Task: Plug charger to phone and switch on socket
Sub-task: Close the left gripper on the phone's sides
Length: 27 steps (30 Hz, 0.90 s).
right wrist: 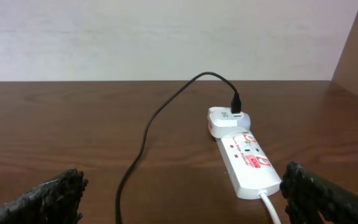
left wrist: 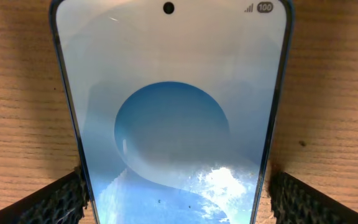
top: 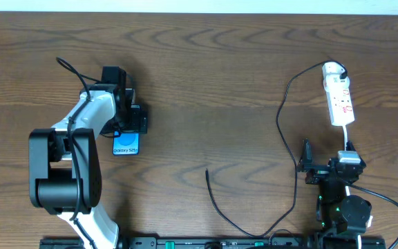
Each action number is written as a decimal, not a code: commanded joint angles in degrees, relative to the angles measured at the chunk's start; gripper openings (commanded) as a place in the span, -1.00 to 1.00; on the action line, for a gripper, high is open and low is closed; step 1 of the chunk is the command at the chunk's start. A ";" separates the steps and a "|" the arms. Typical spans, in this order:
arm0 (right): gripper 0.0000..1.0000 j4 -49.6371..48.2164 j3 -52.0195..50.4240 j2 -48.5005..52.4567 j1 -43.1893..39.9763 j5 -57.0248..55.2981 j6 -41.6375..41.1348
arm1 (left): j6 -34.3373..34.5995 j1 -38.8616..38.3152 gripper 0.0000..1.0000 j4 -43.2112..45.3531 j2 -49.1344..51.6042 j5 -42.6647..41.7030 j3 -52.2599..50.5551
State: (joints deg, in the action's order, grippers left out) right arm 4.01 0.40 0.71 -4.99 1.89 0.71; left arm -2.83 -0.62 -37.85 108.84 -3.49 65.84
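Observation:
The phone [top: 126, 146] lies flat on the wooden table with its blue screen lit, and it fills the left wrist view [left wrist: 173, 112]. My left gripper [top: 126, 130] is open and straddles the phone, one finger at each side. The white socket [top: 339, 97] lies at the far right, and the right wrist view shows it too [right wrist: 244, 158]. The black charger cable [top: 282, 131] runs from a white adapter [top: 332, 68] on the socket to its free plug end [top: 207, 171] on the table. My right gripper [top: 325, 155] is open and empty, just short of the socket [right wrist: 182, 186].
The socket's white cord [top: 347, 136] runs toward the right arm's base. A thicker black robot cable [top: 385, 200] loops at the front right. The charger cable curves close to the table's front edge [top: 254, 234]. A pale wall stands behind the table [right wrist: 166, 37].

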 commanded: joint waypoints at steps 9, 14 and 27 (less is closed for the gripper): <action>0.99 0.26 -0.09 -0.33 0.28 -0.26 0.61 | -0.15 -0.11 0.84 -0.66 2.40 4.17 -2.64; 0.98 0.26 -0.09 -0.33 0.28 -0.26 0.61 | -0.15 -0.11 0.84 -0.66 2.40 4.17 -2.64; 0.99 0.26 -0.09 -0.33 0.28 -0.26 0.61 | -0.15 -0.11 0.73 -0.66 2.40 4.17 -2.64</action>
State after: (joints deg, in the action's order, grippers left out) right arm 4.03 0.40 0.71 -4.99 1.89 0.71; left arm -2.83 -0.67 -37.93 108.84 -3.49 65.84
